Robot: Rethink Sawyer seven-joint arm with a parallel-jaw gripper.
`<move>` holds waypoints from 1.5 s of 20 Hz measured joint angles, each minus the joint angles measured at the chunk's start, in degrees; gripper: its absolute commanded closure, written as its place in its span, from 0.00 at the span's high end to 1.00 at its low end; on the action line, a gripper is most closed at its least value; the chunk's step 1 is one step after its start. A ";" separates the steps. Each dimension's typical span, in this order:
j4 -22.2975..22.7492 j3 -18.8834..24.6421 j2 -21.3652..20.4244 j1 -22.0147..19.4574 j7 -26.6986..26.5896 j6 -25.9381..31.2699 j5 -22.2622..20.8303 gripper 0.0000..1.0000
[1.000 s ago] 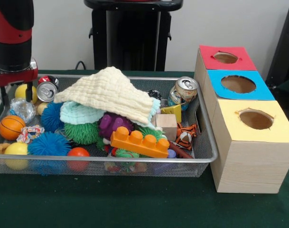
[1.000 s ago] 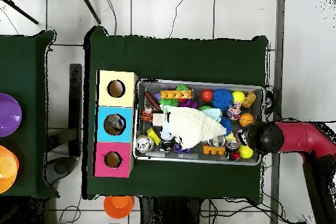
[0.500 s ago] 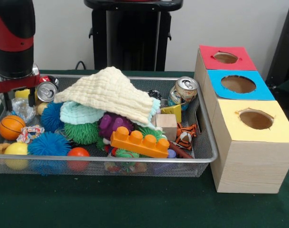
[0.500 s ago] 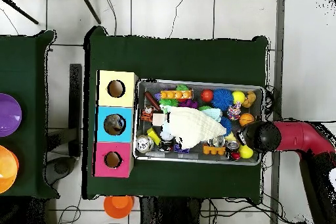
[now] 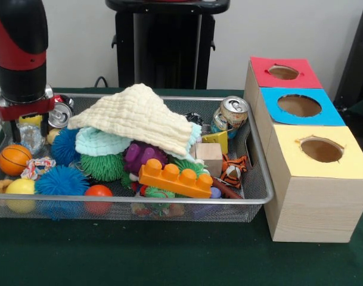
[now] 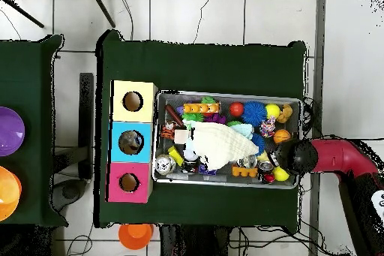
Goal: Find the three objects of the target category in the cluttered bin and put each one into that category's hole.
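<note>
Gripper [image 5: 24, 126] of the red and black arm hangs over a small yellow ball [image 5: 30, 120] in the wire mesh bin [image 5: 260, 159]; its grip is open. Descending, it may knock the silver drink can [image 5: 59, 114] just beside.

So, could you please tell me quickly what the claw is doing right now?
Claw: lowered into the bin's corner over a yellow ball; open.

Red arm [image 6: 330, 155] over the bin's [image 6: 225, 184] left end
</note>
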 measured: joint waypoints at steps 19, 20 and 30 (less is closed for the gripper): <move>-1.54 -3.59 0.12 4.63 0.00 -0.01 -3.51 1.00; -1.63 -3.96 0.12 4.99 0.00 -0.02 -3.55 1.00; -1.61 -4.89 -0.21 5.80 0.00 -0.04 -3.56 1.00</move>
